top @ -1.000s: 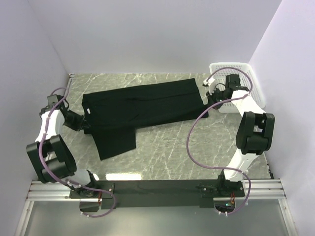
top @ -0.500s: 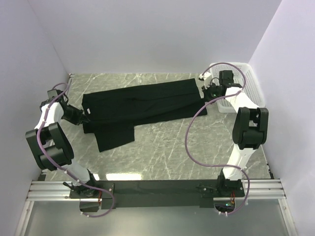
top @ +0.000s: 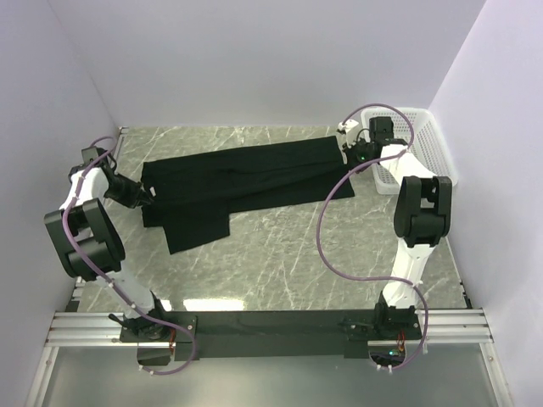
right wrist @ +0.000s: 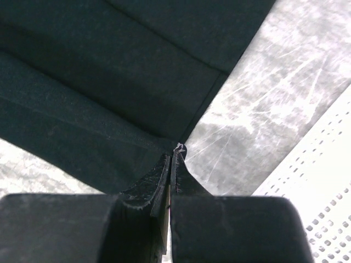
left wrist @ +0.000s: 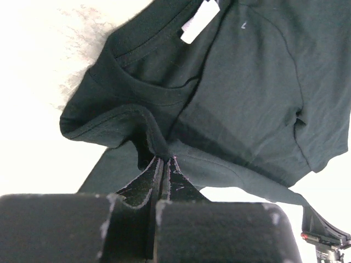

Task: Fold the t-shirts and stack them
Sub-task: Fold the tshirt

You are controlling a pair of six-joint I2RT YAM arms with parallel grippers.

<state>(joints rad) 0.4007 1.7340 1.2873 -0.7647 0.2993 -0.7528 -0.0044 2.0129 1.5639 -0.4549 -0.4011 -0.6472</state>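
I can read no words, numbers or brand marks anywhere. From my left wrist I see a white neck label [left wrist: 199, 22] inside the collar of the black t-shirt [left wrist: 247, 82], but its face shows plain white, with no print I can make out.

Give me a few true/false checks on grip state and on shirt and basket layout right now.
1. The left hand and the right hand are both shut on the t-shirt. True.
2. The t-shirt lies inside the white basket. False: it is stretched out on the marble table, and the basket stands beside its right end.
3. The left hand grips the collar end, near the white neck label. True.
4. The basket stands by the left arm. False: it is in the far right corner, by the right arm.
5. A sleeve sticks out toward the arm bases near the shirt's left end. True.
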